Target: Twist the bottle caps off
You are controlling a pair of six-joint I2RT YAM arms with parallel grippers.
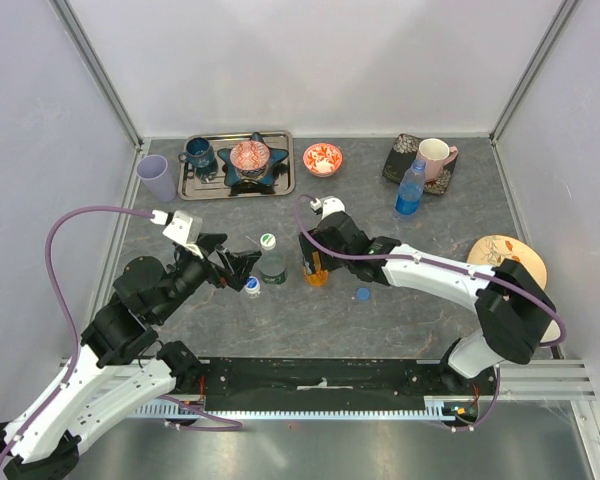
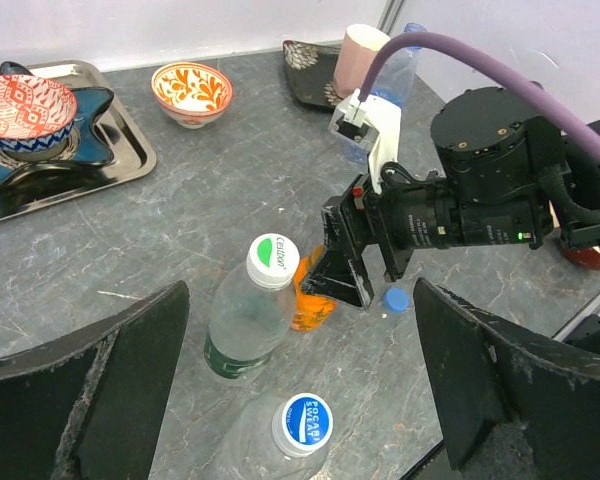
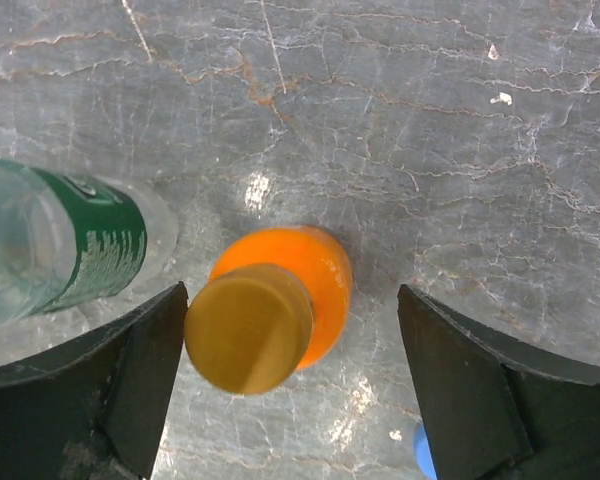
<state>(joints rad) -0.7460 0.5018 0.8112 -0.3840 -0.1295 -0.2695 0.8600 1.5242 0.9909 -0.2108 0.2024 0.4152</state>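
The orange bottle (image 1: 316, 275) stands upright with its orange cap (image 3: 248, 326) on. My right gripper (image 3: 292, 310) is open and straddles that cap from above, the cap close by the left finger (image 3: 130, 370). A clear bottle (image 2: 245, 325) with a white-and-green cap (image 2: 273, 260) stands just left of the orange bottle (image 2: 310, 300). A second clear bottle with a white-and-blue cap (image 2: 306, 422) stands nearest my left gripper (image 2: 300, 340), which is open and empty over it. A loose blue cap (image 1: 363, 294) lies on the table. The blue bottle (image 1: 410, 188) stands at the back right.
A metal tray (image 1: 280, 185) at the back holds a star dish, a patterned bowl and a blue mug. A lilac cup (image 1: 157, 178) stands left of it, a red patterned bowl (image 1: 322, 158) to its right. A pink mug (image 1: 435, 157) sits on a dark plate. A wooden plate (image 1: 495, 250) lies right.
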